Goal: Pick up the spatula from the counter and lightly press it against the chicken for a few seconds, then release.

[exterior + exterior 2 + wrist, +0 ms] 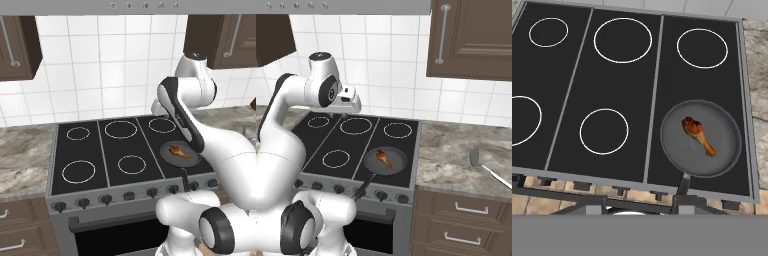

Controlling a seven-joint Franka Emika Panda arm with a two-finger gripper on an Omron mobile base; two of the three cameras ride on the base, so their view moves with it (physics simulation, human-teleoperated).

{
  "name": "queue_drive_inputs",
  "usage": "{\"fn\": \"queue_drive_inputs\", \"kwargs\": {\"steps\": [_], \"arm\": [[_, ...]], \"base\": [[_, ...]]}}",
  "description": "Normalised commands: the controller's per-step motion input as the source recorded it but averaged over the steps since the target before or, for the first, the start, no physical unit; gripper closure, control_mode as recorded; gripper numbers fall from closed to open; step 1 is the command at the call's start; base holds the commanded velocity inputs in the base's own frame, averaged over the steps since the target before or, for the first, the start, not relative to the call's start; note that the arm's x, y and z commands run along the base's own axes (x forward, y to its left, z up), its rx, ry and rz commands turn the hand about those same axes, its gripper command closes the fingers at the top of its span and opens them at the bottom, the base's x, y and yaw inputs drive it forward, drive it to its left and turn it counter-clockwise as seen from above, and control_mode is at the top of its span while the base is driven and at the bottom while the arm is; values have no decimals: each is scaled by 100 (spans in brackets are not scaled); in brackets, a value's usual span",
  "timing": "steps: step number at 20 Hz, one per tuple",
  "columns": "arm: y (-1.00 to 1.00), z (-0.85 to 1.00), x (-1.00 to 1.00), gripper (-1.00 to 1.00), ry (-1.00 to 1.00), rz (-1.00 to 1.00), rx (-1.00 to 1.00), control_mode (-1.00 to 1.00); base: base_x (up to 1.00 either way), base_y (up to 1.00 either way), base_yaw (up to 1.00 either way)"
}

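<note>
Hand view looks down past the end effector (641, 206), whose two dark tips stand apart with nothing between them, so it grips nothing. Just beyond them runs a row of small dark knobs (619, 190). Behind that lies the cooktop (577, 100), a flat, glossy black sheet split by thin grey lines into three strips and marked with five thin white rings. At its front right corner sits a round, shallow, dull grey pan (724, 130), its dark straight handle pointing off the front edge. In the pan lies the chicken (698, 135), a browned drumstick with a plump, knobbly end and a thin orange bone end, set slantwise near the middle.

Right base view: right of the cooktop, brown panelled wooden drawers (436, 210) with slim metal pulls carry the bench (451, 150), a slab of mottled grey stone. The spatula (476, 158) lies flat on it, well apart from the pan, with a dull grey rounded blade and a thin pale handle running to the picture's edge. Farther back rise glossy white square tiles (396, 65) and a dark brown panelled cabinet (476, 40) with a long metal bar handle.
</note>
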Motion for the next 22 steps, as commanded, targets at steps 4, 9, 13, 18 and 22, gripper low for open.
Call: {"fn": "queue_drive_inputs", "kwargs": {"steps": [4, 9, 13, 18, 22], "arm": [[-1, -3, -6, -100, 0, 0, 0, -100], [-33, -25, -8, -100, 0, -3, 0, -100], [-57, -30, 0, -100, 0, 0, -1, -100], [-66, -18, 0, -100, 0, 0, -4, -100], [-76, -8, 0, -100, 1, 0, -5, -100]], "base": [[0, 0, 0], [0, 0, 0], [0, 0, 0], [0, 0, 0], [0, 0, 0]]}}
